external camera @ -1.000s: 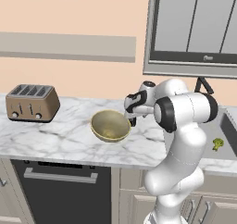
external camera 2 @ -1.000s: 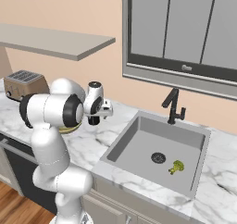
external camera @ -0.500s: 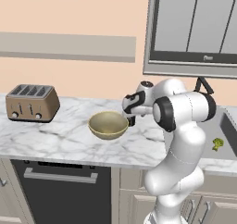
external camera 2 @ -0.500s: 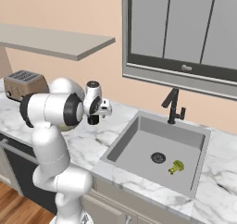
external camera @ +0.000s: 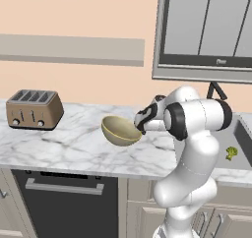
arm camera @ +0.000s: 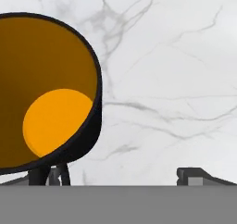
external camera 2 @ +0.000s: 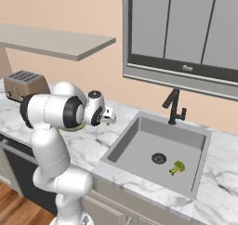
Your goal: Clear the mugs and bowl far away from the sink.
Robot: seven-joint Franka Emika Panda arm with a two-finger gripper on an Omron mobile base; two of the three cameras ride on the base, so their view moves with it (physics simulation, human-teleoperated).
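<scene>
A white marble counter [external camera: 74, 148] runs under a peach wall, with a dark oven [external camera: 64, 197] below it. A toaster [external camera: 34, 109] stands far left and broccoli [external camera 2: 176, 167] lies in the grey sink [external camera 2: 139, 140] at right. The tan bowl [external camera: 120, 131] sits tilted just left of the gripper [arm camera: 120, 176]. The bowl's rim is over the left fingertip [arm camera: 39, 176]; the fingers are wide apart.
</scene>
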